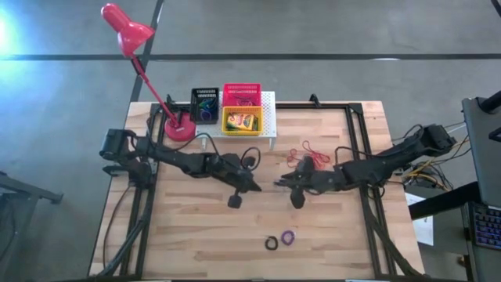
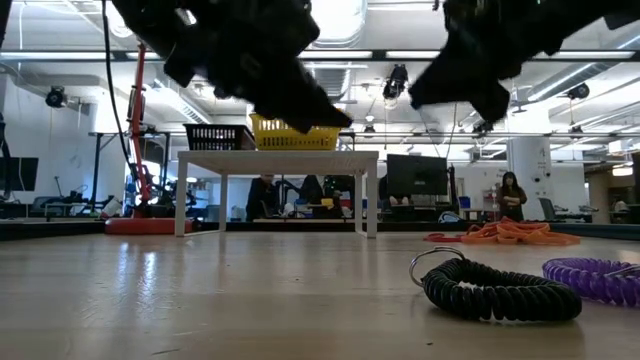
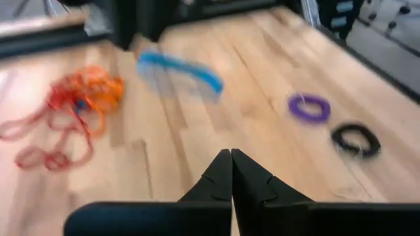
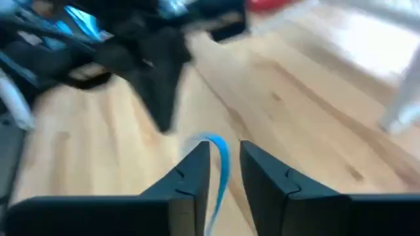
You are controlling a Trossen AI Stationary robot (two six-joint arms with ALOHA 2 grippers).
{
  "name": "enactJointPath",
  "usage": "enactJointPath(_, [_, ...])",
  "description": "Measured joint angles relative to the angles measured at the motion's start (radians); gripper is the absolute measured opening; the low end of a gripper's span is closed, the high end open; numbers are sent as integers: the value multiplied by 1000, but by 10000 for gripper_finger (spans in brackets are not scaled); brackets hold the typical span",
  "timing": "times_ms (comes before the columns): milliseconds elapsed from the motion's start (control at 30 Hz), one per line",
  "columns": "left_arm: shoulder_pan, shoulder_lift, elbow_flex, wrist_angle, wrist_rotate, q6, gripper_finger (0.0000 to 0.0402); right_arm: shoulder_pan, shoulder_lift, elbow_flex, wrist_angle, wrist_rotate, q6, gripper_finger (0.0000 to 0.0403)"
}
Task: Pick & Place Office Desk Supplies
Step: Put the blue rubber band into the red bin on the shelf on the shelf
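We start on the left. Our left gripper [image 1: 255, 187] hangs over the middle of the table, fingers pressed shut with nothing in them. Behind it, at the back edge, the black basket [image 1: 205, 103] has small rings in it — we cannot tell how many. Next to it the red basket [image 1: 241, 95] holds some thin bands. In front of that one sits the yellow basket [image 1: 242, 121] with a crayon box [image 1: 244, 121] inside. So some sorting is done.

Some is left. A pile of red-orange rubber bands [image 1: 313, 154] lies loose on the wood. Near the front edge sit a black ring [image 1: 272, 243] and a purple ring [image 1: 288, 236], just beside each other.

Our right gripper [image 4: 224, 164] faces the left one, fingers partly open, with a blue ring [image 4: 220, 159] between them — we cannot tell if it is gripped or slipping free.
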Motion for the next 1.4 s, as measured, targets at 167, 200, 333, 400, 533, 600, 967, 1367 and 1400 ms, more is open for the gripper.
enactJointPath(167, [1,0,-65,12,-9,-46,0,-1,82,-12,-22,-4,74,77])
enactJointPath(200, [2,0,-77,13,-10,-53,0,-1,106,-13,-26,-4,93,65])
enactJointPath(333, [0,1,-115,49,-9,-79,1,-1,207,-10,-28,-35,164,17])
enactJointPath(400, [1,7,-124,82,-9,-79,1,-1,241,-4,-33,-65,202,13])
enactJointPath(533, [-2,41,-122,156,-9,-93,8,11,266,-4,-116,-57,371,17])
enactJointPath(600, [-2,78,-98,180,-9,-116,22,40,278,-6,-152,-32,464,18])
enactJointPath(967, [-3,316,239,-33,47,-151,111,267,319,-12,-248,131,834,18])
enactJointPath(1367, [-3,467,472,-166,147,-12,163,367,279,-12,-346,192,940,18])
enactJointPath(1400, [-3,467,469,-168,147,-2,167,368,279,-12,-343,197,941,18])
